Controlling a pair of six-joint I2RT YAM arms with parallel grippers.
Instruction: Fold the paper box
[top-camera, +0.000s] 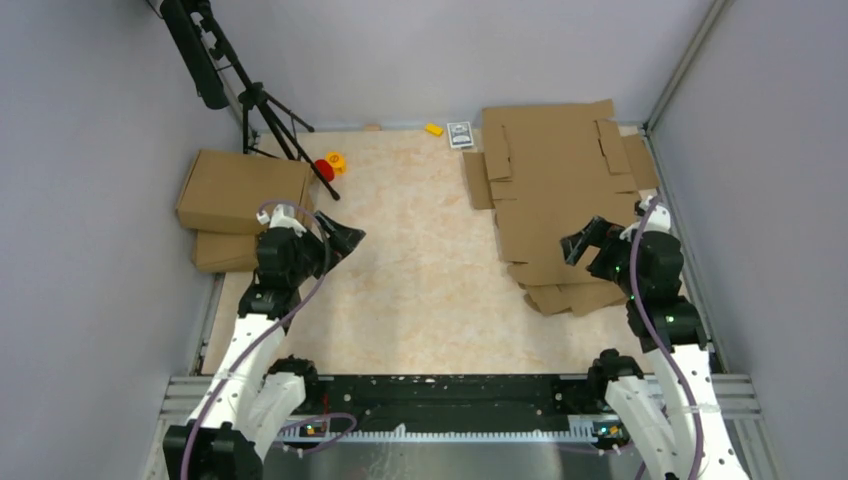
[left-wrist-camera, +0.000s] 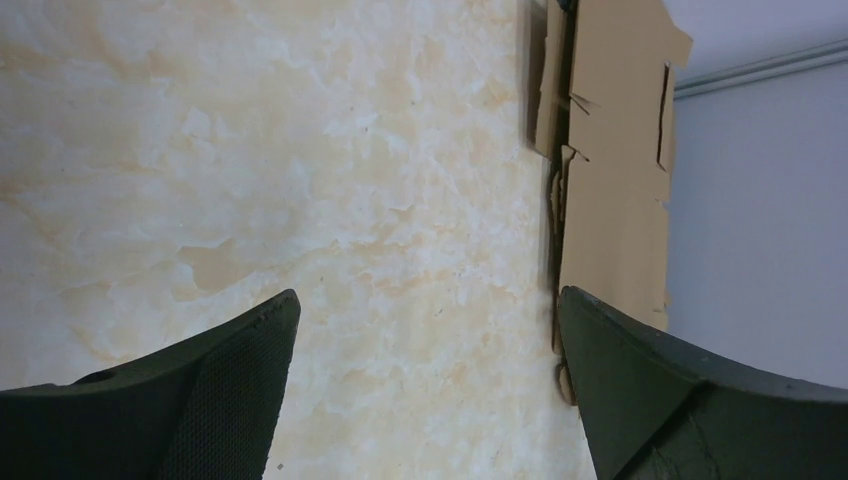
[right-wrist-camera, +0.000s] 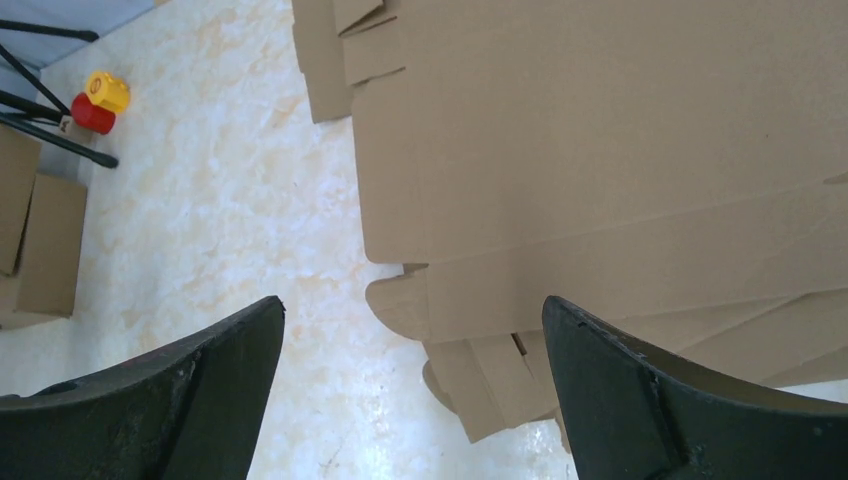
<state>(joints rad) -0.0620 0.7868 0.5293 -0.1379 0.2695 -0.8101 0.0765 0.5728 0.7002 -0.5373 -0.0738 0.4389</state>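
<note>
Gaping right hand above cardboard sheets

Pale grey walls close in three sides, an aluminium post running down the far right corner. The tabletop is cream marbled with tan — under soft, even light. A black tripod stands far left.

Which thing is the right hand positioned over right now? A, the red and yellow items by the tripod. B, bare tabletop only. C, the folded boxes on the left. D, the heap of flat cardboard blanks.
D: the right wrist view shows the open right hand above the near edge of the heap of flat cardboard blanks.
</note>
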